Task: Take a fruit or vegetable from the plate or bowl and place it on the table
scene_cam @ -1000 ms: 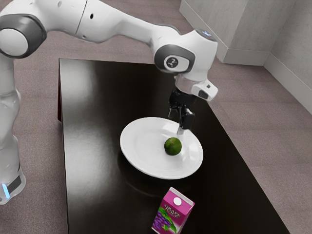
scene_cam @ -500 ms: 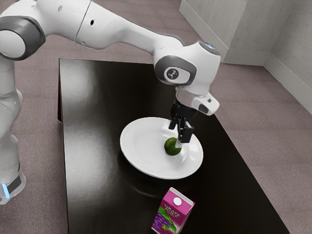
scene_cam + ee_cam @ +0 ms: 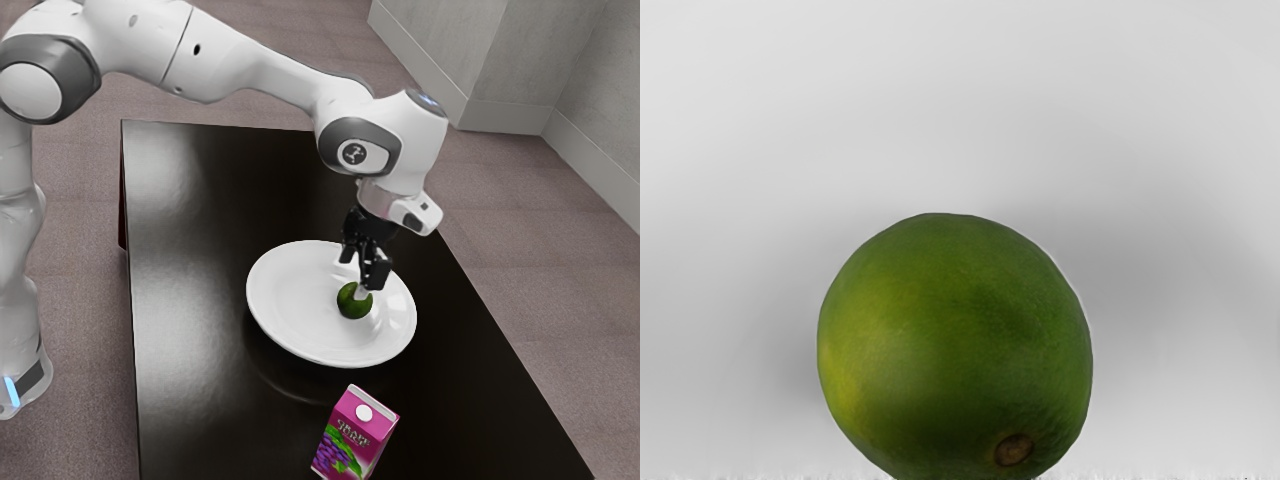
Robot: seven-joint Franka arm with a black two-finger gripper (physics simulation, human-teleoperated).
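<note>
The arm is reaching over the dark, glossy table (image 3: 190, 300), its black gripper (image 3: 351, 276) pointing down just above the lime (image 3: 354, 303). Its jaws stand clearly apart, with nothing gripped; one tip overlaps the fruit from where I'm standing, though I can't tell whether they touch. The lime sits inside the white plate (image 3: 285, 315), its brown stem scar showing in the wrist view. Near the plate is a purple grape juice carton (image 3: 356, 432).
</note>
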